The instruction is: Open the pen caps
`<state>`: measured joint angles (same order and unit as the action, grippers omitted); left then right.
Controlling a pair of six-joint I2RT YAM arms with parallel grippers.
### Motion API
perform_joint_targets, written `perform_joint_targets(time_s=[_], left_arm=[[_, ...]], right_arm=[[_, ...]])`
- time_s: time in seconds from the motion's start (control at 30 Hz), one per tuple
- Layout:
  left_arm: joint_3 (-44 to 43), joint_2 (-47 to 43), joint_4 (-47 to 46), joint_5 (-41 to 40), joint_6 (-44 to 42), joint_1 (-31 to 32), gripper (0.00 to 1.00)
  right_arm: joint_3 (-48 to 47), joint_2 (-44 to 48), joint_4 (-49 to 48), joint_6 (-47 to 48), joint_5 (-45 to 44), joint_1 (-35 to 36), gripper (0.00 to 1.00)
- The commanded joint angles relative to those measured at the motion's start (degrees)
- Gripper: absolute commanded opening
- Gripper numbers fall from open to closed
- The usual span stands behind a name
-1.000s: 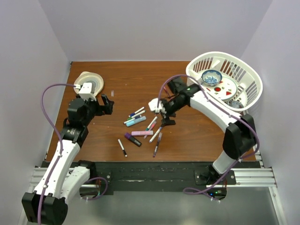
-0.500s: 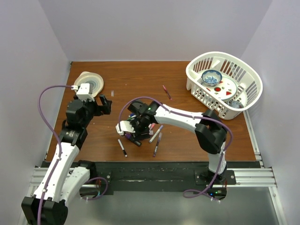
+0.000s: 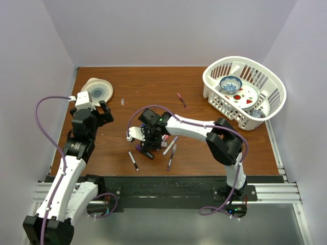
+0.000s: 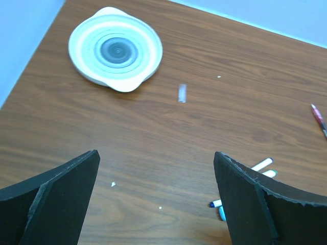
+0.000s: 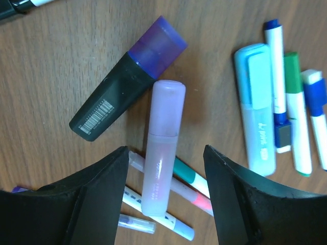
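Pen [image 5: 118, 86] barcode [image 5: 97, 116] shows only at right wrist

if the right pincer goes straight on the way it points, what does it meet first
Probably the pale pink highlighter lying between its open fingers; how far off is unclear.

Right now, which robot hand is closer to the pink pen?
Right. The right gripper hangs just above the pink pen, open fingers on either side of it. The left gripper is far off to its left, nearer the plate, also open.
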<state>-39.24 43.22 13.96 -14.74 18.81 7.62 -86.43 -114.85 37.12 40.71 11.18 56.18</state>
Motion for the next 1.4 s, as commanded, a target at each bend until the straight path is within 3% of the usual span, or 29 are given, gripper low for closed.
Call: perform_joint_targets(time_s=[0.0,0.23,0.57,0.77,0.97,1.23,1.37], left_arm=[[-2.85,-0.51,0.28,-5.73,1.93,-0.15,1.0],[-3.12,-0.6,0.9,-7.76,2.99,-0.15,1.0],[-3.12,-0.68,0.9,-7.32,2.9,-0.15,1.0],[-2.94,-0.68,0.55,-6.35,2.73,-0.15,1.0],[-2.42,-0.42,-0.51,-2.67,1.85,-0.15,1.0],[-0.92,1.07,-3.41,8.49,2.63,-0.23,1.0],[1.09,2.22,-6.73,16.57,8.93,-0.32,1.0]], right_arm=[[1.18,-0.73,-1.53,-2.21,-1.16,-0.11,0.64],[0.48,-3.01,-1.09,-2.83,-2.3,-0.11,0.57],[-0.23,-3.81,-0.91,-3.35,-2.13,-0.2,0.38],[-1.28,-3.28,-0.65,-4.15,-1.95,-0.2,0.24],[-4.0,-0.47,0.93,-5.64,0.68,-2.22,0.0],[-1.64,6.65,-0.91,-10.03,8.49,-5.82,0.0],[1.79,11.04,-4.95,-15.12,13.51,-9.07,0.0]])
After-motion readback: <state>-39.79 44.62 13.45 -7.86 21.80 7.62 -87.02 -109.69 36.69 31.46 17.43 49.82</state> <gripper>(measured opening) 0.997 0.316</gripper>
